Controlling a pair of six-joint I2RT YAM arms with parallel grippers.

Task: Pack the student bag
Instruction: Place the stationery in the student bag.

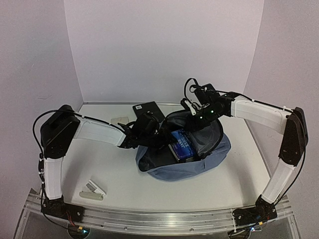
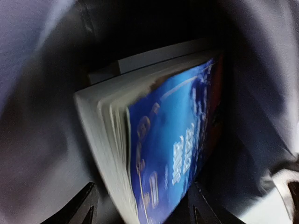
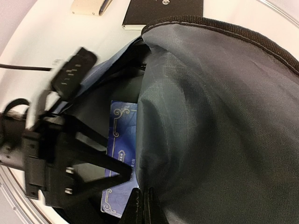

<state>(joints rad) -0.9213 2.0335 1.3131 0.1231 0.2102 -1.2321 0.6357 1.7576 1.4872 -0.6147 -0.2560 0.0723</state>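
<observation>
The left claw [image 2: 142, 207] is down inside the mouth of the student bag [image 1: 182, 169]. Its two fingers stand well apart on either side of the lower end of a blue-covered book [image 2: 173, 154]. The wrist view is smeared and I cannot tell whether either pad touches the book, so I read the claw as open rather than gripping. The right claw [image 3: 144, 205] is fully closed. The edge of the dark grey lining runs straight into its tips, so it appears to pinch the rim and hold the opening up at the bag's 1 o'clock side.

The book lies cover up inside the bag. The bag rests on the worktop [image 1: 119, 169], right of centre. A flat black slab [image 1: 147, 108] lies just beside the bag at its 11 o'clock. A small pale case [image 1: 93, 193] lies well apart at 8 o'clock, near the front edge.

The step in hand looks like seating the book in the main compartment. The next move probably calls for lifting the left claw out without snagging the lining or shifting the book, while the right holds the mouth wide, then going for the black slab.
</observation>
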